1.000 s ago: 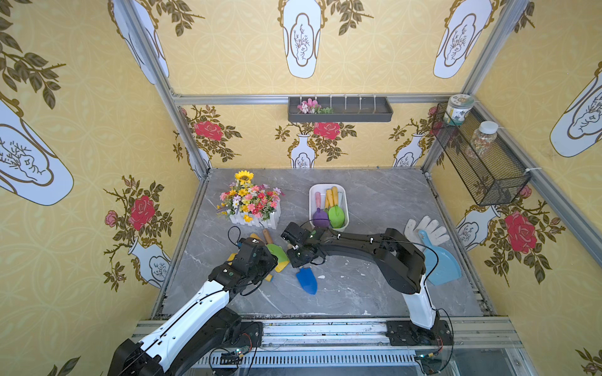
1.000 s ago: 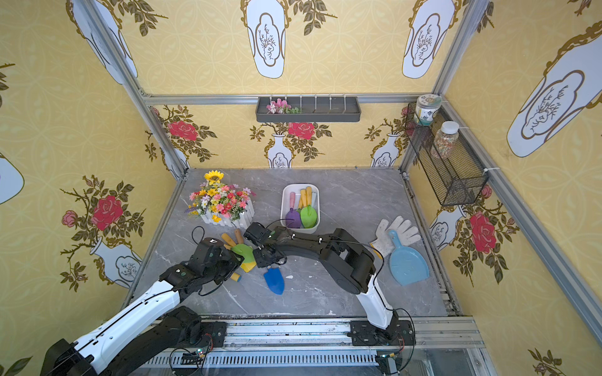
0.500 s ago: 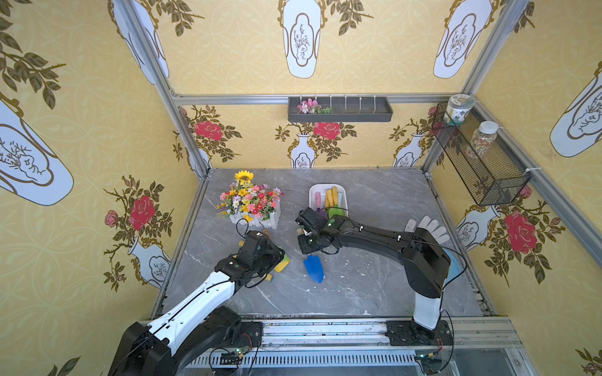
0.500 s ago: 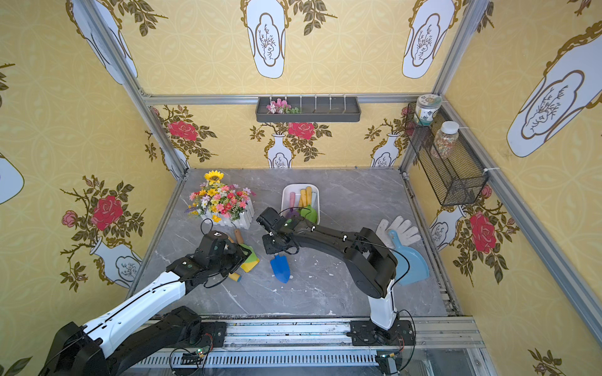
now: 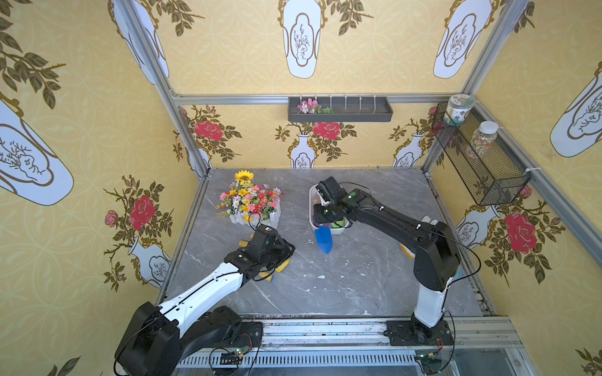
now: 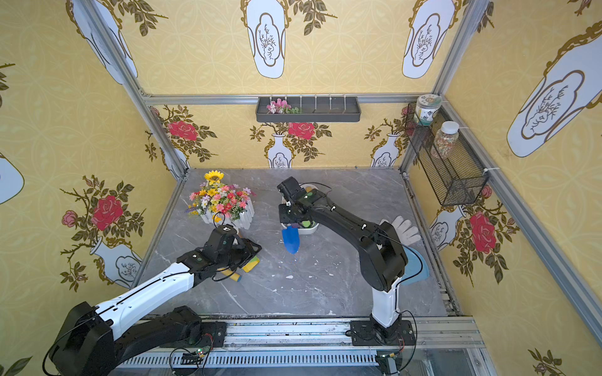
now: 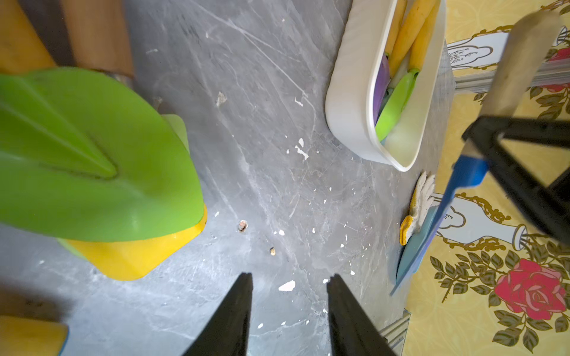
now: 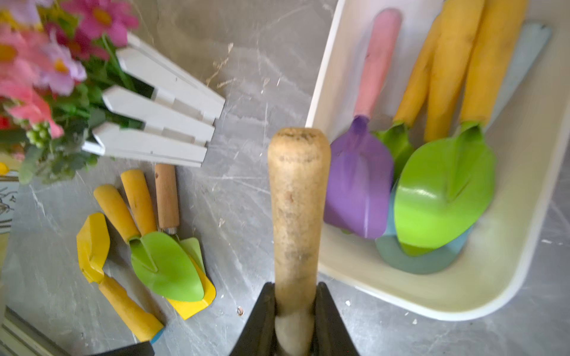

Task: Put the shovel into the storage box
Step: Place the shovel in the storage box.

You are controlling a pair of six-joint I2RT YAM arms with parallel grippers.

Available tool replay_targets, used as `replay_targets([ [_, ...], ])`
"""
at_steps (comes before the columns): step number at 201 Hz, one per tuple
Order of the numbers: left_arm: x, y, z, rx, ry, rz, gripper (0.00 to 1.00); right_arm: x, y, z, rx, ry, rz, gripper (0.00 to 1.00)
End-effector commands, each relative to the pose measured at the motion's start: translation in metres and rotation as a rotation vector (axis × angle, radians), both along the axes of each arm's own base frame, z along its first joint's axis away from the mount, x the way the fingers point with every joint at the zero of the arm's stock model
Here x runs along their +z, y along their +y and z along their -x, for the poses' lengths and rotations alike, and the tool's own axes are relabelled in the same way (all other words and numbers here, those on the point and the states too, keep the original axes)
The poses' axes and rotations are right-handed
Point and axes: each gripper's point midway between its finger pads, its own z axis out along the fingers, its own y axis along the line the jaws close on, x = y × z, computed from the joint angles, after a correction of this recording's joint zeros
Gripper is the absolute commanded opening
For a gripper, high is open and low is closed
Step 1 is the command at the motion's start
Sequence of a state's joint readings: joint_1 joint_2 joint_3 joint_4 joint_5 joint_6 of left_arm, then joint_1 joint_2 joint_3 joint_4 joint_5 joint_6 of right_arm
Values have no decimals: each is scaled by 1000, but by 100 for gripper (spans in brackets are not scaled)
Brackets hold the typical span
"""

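Observation:
My right gripper (image 8: 296, 288) is shut on the pale wooden handle (image 8: 297, 200) of a blue-bladed shovel (image 5: 323, 240). It holds the shovel in the air at the near end of the storage box (image 5: 311, 201), with the blade (image 6: 290, 240) hanging over the table just outside the rim. The white storage box (image 8: 462, 296) holds a purple shovel (image 8: 357, 185), a green one (image 8: 444, 197) and other yellow-handled tools. My left gripper (image 7: 290, 277) stands open and empty over bare table beside a pile of green and yellow shovels (image 7: 92, 154).
A flower pot with a white picket fence (image 5: 249, 203) stands at the back left, and the loose shovel pile (image 8: 166, 265) lies in front of it. A white glove (image 6: 404, 229) and a light blue dustpan (image 6: 413, 263) lie at the right. A grey tray (image 5: 340, 109) and a wire basket (image 5: 482, 162) hang on the walls.
My right gripper has carried the blue shovel away from the front middle of the table, back to the near end of the storage box. The left arm has moved a little way right and back.

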State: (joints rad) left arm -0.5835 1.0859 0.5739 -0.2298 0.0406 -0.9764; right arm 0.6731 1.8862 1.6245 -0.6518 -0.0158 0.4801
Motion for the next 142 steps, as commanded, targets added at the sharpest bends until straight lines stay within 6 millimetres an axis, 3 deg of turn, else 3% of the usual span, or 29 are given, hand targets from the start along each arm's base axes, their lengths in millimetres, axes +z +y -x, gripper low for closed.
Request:
replay_targets([
  [1,3,-5,-2,-15,-21,16,44,4,-16,-24,-38,-19,34,18],
  [73,-1,-4,7,-9,-10,23,44,1,-48,-103,-170,-74,51,18],
  [108,-4,-2,9,-2,-1,20,44,-7,-51,-123,-192,-96,81,18],
  [142,-6,-2,9,-2,2,18,44,-21,-61,-131,-217,-94,129,18],
])
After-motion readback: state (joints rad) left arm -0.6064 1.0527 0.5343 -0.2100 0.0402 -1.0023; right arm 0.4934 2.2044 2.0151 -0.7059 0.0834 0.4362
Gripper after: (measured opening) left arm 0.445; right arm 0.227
